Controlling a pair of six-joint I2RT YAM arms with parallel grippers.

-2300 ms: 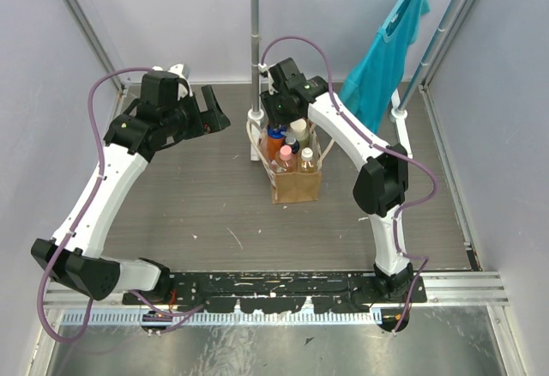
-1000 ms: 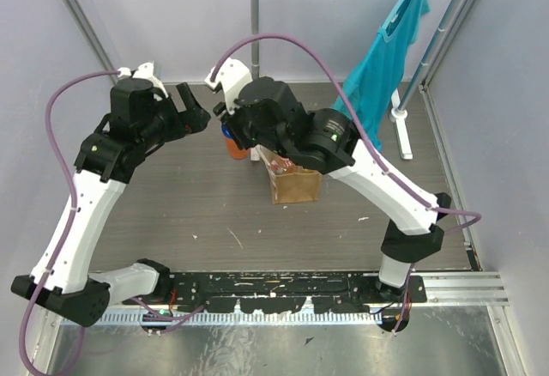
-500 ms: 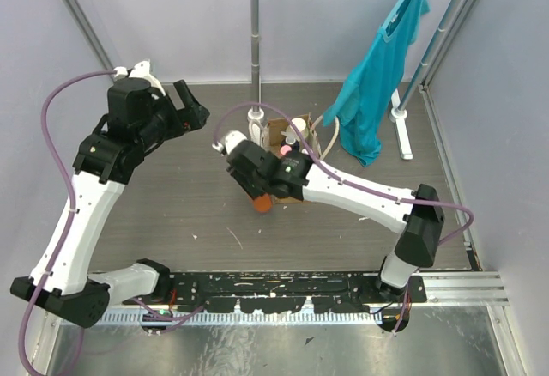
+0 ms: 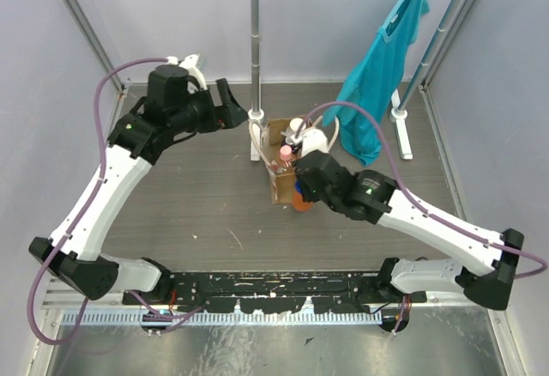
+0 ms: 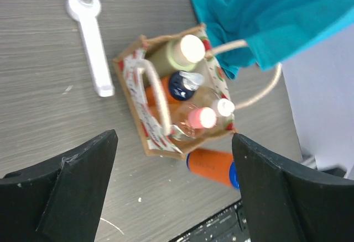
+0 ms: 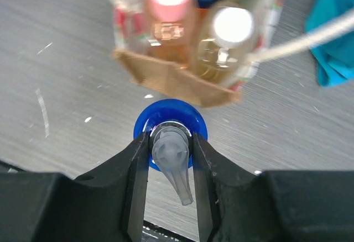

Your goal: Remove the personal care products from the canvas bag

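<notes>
Orange plastic bottle with blue pump cap [image 6: 170,115]: outside the tan canvas bag with cream rope handles [image 5: 157,142], just beside its near wall. My right end effector [image 6: 170,142] clamps its pump neck, presumably for upright set-down on the bench [image 4: 197,196]; my left end effector [image 5: 174,136] hangs spread wide, empty, leaving room. Undetermined: whether the bottle's base touches the bench, since cap and wrist hide it.

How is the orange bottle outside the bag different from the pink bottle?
The orange bottle has a blue cap; the pink bottle has a pink top. The orange bottle is outside the canvas bag, right beside its wall, while the pink bottle stands inside it. The right gripper is shut on the orange bottle's cap; nothing holds the pink bottle. Both are small plastic bottles.
</notes>
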